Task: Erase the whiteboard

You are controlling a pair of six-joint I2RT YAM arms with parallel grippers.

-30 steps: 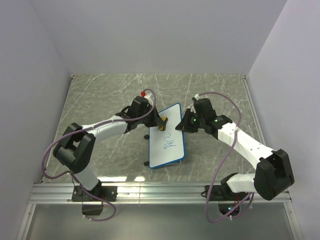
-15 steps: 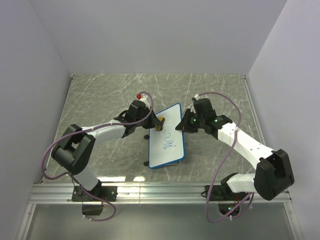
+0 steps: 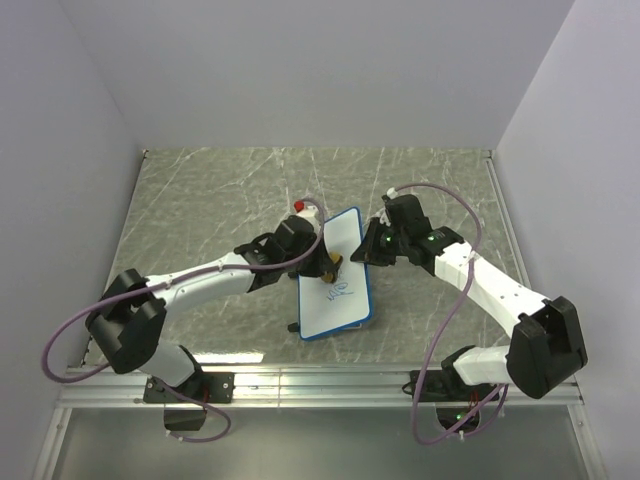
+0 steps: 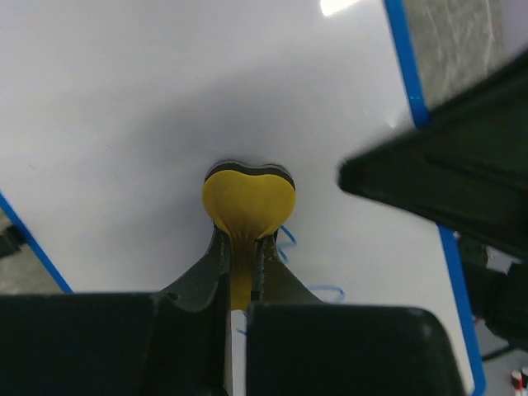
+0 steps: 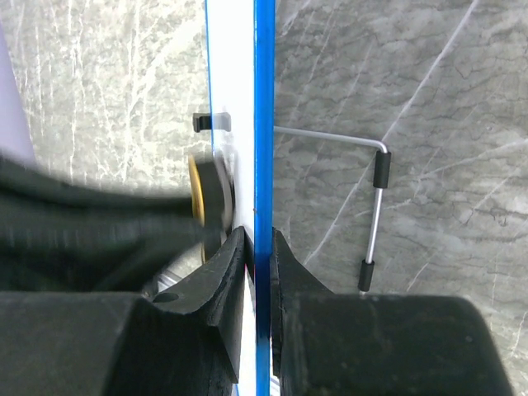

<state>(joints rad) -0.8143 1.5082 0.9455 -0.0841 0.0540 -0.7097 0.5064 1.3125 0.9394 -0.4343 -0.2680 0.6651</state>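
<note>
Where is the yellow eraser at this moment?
In the top view the yellow eraser sits mid-table, clamped in the left gripper and pressed against the whiteboard near its middle, just above the blue scribbles.

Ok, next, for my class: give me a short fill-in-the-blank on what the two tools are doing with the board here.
1. The left tool is shut on a ___ eraser.
2. The right tool clamps the whiteboard by its ___ frame.
3. The eraser is pressed flat against the ___.

Missing words: yellow; blue; whiteboard.
</note>
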